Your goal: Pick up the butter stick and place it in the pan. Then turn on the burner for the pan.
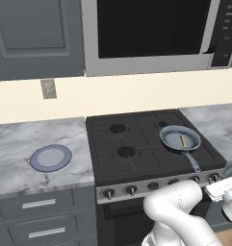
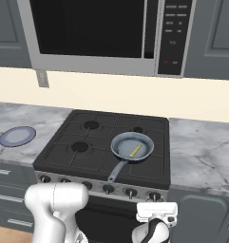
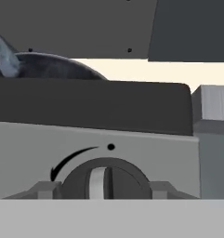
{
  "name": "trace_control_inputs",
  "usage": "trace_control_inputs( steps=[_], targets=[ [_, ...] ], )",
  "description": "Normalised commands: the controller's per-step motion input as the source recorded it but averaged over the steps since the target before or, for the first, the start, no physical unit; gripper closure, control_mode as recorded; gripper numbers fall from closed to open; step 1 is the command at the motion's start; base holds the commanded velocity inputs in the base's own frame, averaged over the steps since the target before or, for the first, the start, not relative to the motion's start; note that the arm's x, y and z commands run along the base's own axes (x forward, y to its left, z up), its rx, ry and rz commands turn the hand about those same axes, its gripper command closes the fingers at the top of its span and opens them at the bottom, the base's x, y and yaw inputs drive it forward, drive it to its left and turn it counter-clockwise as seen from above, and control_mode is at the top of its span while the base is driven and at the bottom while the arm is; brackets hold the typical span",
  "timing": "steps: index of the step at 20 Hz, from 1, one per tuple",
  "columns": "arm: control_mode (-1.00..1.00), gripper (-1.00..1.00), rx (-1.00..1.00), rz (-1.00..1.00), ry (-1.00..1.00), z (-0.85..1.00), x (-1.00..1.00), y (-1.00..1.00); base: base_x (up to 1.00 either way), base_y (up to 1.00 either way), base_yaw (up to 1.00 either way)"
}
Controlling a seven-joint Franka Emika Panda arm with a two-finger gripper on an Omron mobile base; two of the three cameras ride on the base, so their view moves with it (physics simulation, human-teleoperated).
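Note:
The butter stick (image 1: 183, 141) (image 2: 135, 151) lies inside the pan (image 1: 173, 136) (image 2: 123, 144), which sits on the stove's front right burner with its handle pointing toward the front edge. My gripper (image 3: 104, 190) (image 2: 155, 201) is low in front of the stove, at the rightmost knob (image 3: 104, 179) (image 2: 154, 195) of the front panel. In the hand view the two fingertips (image 3: 41, 190) are spread open at the knob's left and right sides. The knob's pale bar stands upright. Above the stove edge, the pan's rim (image 3: 48, 65) shows at upper left.
A blue-rimmed grey plate (image 1: 51, 158) (image 2: 17, 136) lies on the marble counter left of the stove. Several other knobs (image 1: 131, 190) line the stove front. A microwave (image 2: 97, 33) hangs above. Counter and a cabinet front (image 2: 201, 213) lie to the right.

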Motion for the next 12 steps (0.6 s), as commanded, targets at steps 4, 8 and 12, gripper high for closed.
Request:
trace_control_inputs(
  steps=[4, 8, 12],
  targets=[
    [-1.0, 1.0, -0.15, 0.0, 0.0, 0.0, 0.0, 0.0, 0.0, 0.0, 0.0],
    [-1.0, 1.0, -0.18, 0.0, 0.0, 0.0, 0.0, 0.0, 0.0, 0.0, 0.0],
    [-1.0, 1.0, -0.2, 0.0, 0.0, 0.0, 0.0, 0.0, 0.0, 0.0, 0.0]
  ],
)
